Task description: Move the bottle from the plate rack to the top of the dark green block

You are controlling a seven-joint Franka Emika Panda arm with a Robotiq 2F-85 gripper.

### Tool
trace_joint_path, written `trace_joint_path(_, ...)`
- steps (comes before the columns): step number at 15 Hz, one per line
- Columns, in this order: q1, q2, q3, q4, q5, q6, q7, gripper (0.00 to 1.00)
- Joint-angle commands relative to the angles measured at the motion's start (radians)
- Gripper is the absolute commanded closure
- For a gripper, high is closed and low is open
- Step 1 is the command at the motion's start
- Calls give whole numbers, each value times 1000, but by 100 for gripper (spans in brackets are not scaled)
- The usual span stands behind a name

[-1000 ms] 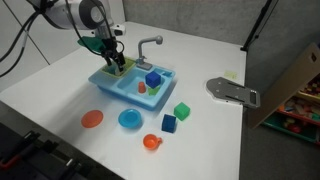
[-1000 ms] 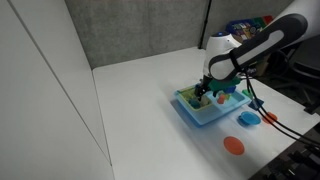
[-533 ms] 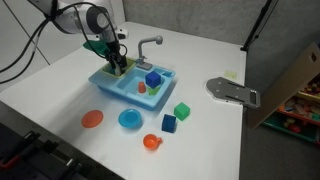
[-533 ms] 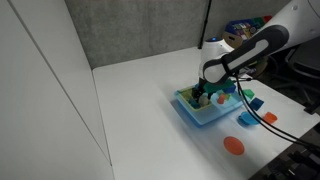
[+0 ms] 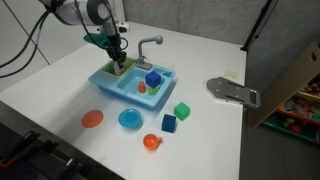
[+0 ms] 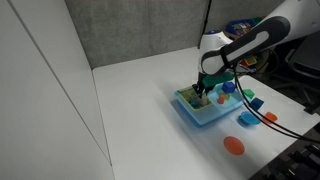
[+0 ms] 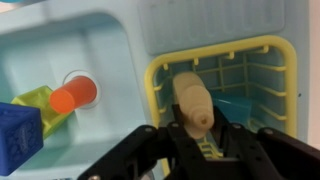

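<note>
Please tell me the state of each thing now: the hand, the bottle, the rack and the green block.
Hand: shut on the bottle.
Bottle: gripped by the hand, within the outline of the rack; whether it touches the rack cannot be told.
Rack: seated in the sink, with the bottle within its outline.
Green block: on the table beside the sink, nothing on top.

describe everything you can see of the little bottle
The bottle is tiny, pale cream, smooth and matte like plastic, with a rounded body and a slightly narrower end. In the wrist view its lower end sits inside the black gripper, which appears closed on it, within the outline of the yellow-green plate rack. Whether it touches the rack cannot be told.
</note>
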Motion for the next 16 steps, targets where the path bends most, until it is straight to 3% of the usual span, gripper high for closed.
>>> trace_joint_path(1, -12, -84, -5, -7, 25, -79, -8, 90)
trace_joint_path(8, -46, -280, -16, -106, 20, -221, -11, 90)
trace_joint_path(16, -138, -424, -89, -240, -4, -244, 7, 90)
